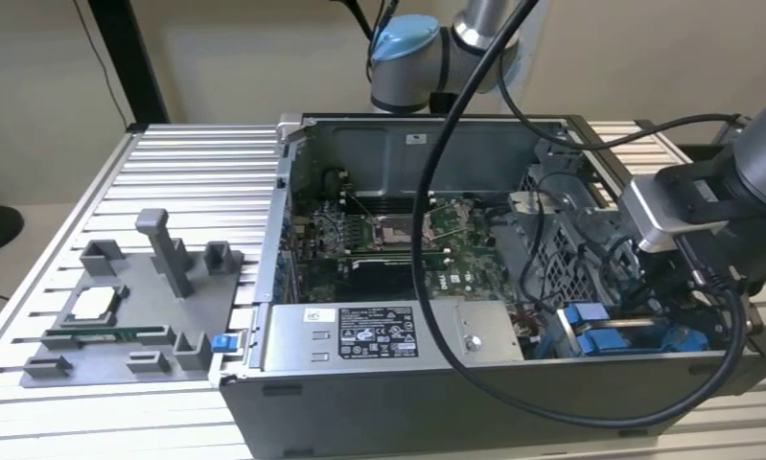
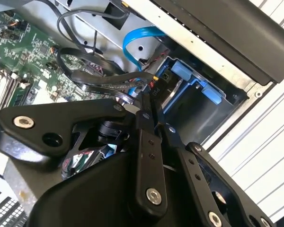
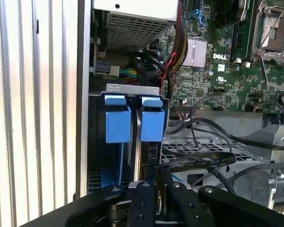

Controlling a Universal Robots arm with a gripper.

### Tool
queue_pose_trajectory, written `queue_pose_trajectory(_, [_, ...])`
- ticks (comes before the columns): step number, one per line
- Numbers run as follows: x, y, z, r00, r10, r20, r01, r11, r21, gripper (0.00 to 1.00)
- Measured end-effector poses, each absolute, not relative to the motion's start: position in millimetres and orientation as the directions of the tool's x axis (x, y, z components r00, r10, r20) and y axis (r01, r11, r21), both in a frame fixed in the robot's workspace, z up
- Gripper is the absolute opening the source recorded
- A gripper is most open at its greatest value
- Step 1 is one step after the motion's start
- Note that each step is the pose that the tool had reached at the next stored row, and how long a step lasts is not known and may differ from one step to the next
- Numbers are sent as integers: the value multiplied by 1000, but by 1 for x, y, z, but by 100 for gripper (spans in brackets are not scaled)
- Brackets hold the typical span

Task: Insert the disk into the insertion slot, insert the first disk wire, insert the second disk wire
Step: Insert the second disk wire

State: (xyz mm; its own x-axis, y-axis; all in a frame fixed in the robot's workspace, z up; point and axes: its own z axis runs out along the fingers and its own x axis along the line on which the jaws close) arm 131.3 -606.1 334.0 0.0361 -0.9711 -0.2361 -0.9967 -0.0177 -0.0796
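Observation:
The disk [image 3: 152, 124] stands on edge in its bright blue carrier inside the insertion slot [image 3: 132, 88], at the case's front corner on the exterior view's right [image 1: 609, 337]. In both wrist views my gripper [image 3: 159, 182] hovers just off the disk's connector end, shut on the plug of a flat black disk wire [image 3: 199, 162]. That wire [image 2: 104, 78] trails back over the perforated cage towards the motherboard. The plug between my fingertips [image 2: 150, 106] sits close to the disk's silver face [image 2: 173, 97]; whether it is seated I cannot tell. A blue ribbon wire [image 2: 137, 40] loops above the bay.
The open computer case [image 1: 421, 402] lies on a slatted aluminium table [image 1: 191, 182]. A labelled grey power supply [image 1: 383, 331] sits beside the bay, the motherboard [image 1: 383, 240] behind it. A grey fixture tray [image 1: 127, 316] rests on the exterior view's left. Loose black cables [image 3: 255, 142] cross the cage.

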Motion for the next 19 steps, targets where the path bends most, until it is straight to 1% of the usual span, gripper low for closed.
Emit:
queue_pose_trajectory(10, [131,-606,327,36,-971,-236,-997,-18,-81,0])
queue_pose_trajectory(11, [131,-606,327,36,-971,-237,-997,-17,-82,100])
queue_pose_trajectory(14, [131,-606,327,37,-970,-240,-997,-17,-82,100])
queue_pose_trajectory(19, [131,-606,343,36,-969,-243,-997,-17,-81,100])
